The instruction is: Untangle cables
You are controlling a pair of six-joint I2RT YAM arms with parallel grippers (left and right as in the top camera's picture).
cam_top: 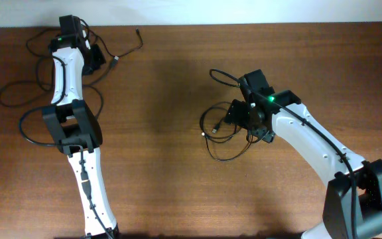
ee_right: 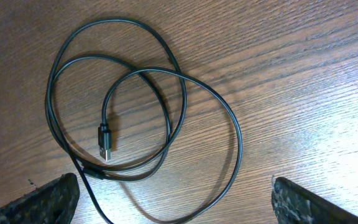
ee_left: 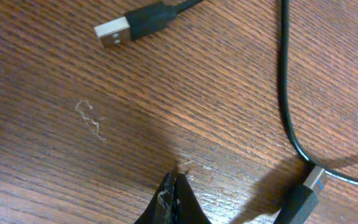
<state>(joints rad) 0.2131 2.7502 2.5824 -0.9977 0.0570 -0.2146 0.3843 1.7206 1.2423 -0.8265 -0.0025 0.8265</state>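
Note:
Thin black cables lie in two places on the brown table (cam_top: 164, 133). One coiled cable (cam_top: 223, 159) with a small plug (ee_right: 105, 148) lies under my right gripper (ee_right: 176, 205). That gripper is open, a finger (ee_right: 42, 202) at each side of the coil's near strands, gripping nothing. At the far left my left gripper (ee_left: 174, 190) is shut and empty, its tips on bare wood. Ahead of it lies a silver USB plug (ee_left: 114, 32). To its right a second strand (ee_left: 285, 93) ends in a dark plug (ee_left: 303, 199).
More black strands loop on the table around the left arm (cam_top: 68, 73), out to the far-left side (cam_top: 2, 96), and one runs to a plug near the back edge (cam_top: 138, 30). The right arm (cam_top: 310, 139) reaches in from the lower right.

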